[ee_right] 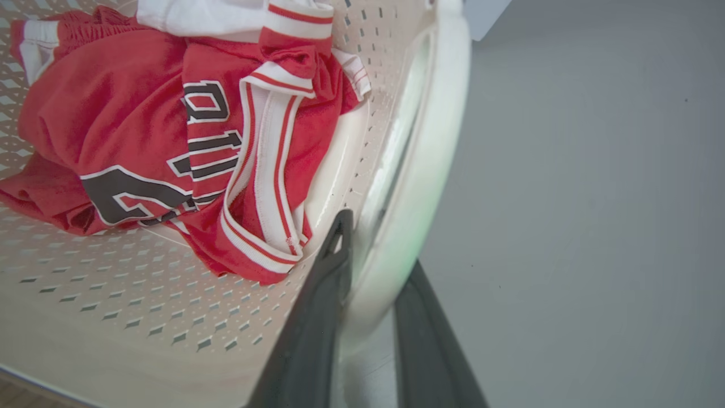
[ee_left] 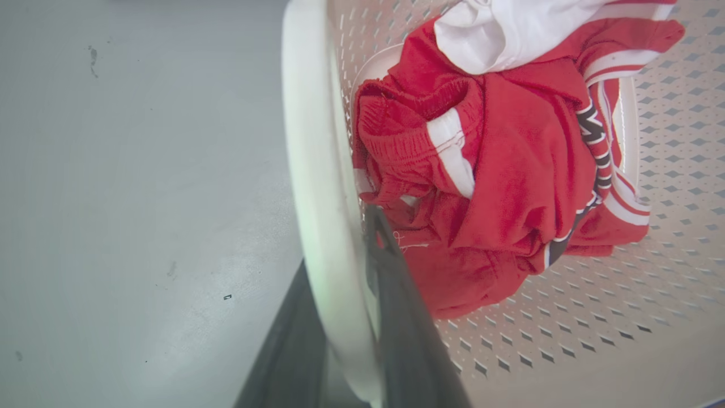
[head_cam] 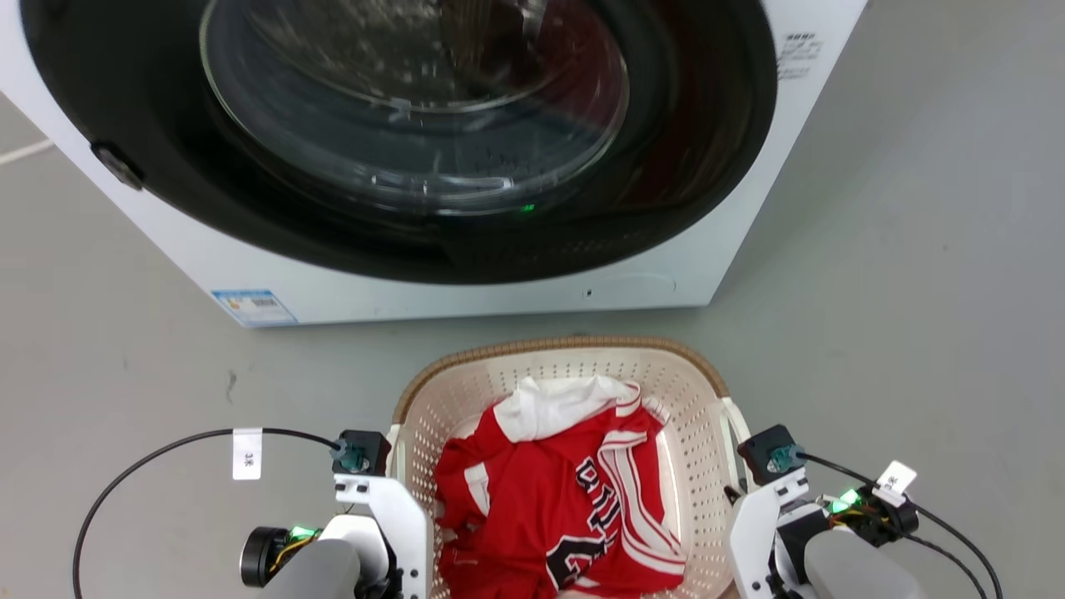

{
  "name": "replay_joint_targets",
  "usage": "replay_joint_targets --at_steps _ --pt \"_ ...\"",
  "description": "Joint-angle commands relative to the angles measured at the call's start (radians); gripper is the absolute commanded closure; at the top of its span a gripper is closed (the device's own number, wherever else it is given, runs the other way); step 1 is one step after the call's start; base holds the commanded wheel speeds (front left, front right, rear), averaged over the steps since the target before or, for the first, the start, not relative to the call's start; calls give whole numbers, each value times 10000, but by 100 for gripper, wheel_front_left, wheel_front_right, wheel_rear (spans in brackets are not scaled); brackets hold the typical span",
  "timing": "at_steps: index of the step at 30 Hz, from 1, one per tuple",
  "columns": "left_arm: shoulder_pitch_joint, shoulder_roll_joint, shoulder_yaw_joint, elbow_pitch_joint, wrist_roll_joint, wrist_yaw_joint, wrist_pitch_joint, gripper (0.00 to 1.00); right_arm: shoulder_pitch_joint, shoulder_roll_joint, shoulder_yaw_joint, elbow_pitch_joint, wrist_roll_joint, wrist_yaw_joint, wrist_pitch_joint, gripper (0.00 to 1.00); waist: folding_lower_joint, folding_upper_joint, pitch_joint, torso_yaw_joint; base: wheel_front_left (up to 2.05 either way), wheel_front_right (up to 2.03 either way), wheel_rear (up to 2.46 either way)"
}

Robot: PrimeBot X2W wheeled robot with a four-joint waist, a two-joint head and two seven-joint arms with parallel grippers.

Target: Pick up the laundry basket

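Note:
The laundry basket (head_cam: pixel 566 344), cream perforated plastic with a brown woven-look rim, is being lifted off the floor before me, holding red and white sports clothes (head_cam: pixel 566 507). My left gripper (ee_left: pixel 338 238) is shut on its white left loop handle (ee_left: pixel 308 141), one dark finger inside the basket wall and one outside. On the other side, the right loop handle (ee_right: pixel 436 141) sits between the fingers of my right gripper (ee_right: pixel 379 241), which is shut on it the same way. In the head view both wrists (head_cam: pixel 378 499) (head_cam: pixel 770 499) flank the basket at the bottom.
A white front-loading washing machine (head_cam: pixel 499 291) with a dark round door (head_cam: pixel 416 100) stands just beyond the basket. Grey floor (head_cam: pixel 915 333) stretches out on both sides. Black cables (head_cam: pixel 166 445) loop from each wrist.

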Motion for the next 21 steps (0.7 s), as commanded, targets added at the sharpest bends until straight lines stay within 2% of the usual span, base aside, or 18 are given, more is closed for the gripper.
replay_joint_targets --at_steps 1,13,21 --pt "134 -41 -139 -129 -77 -40 44 100 151 144 180 -83 104 28 10 100 1 -1 -557 -49 0 0 0" --pt "993 201 -1033 -301 -920 -40 463 100 1107 -4 1373 -209 1455 30 443 100 1 -1 -2212 8 0 0 0" --pt "1316 254 -1470 -421 -1560 -41 1029 100 1462 -121 2035 -385 2287 30 827 100 1 -1 -2771 22 0 0 0"
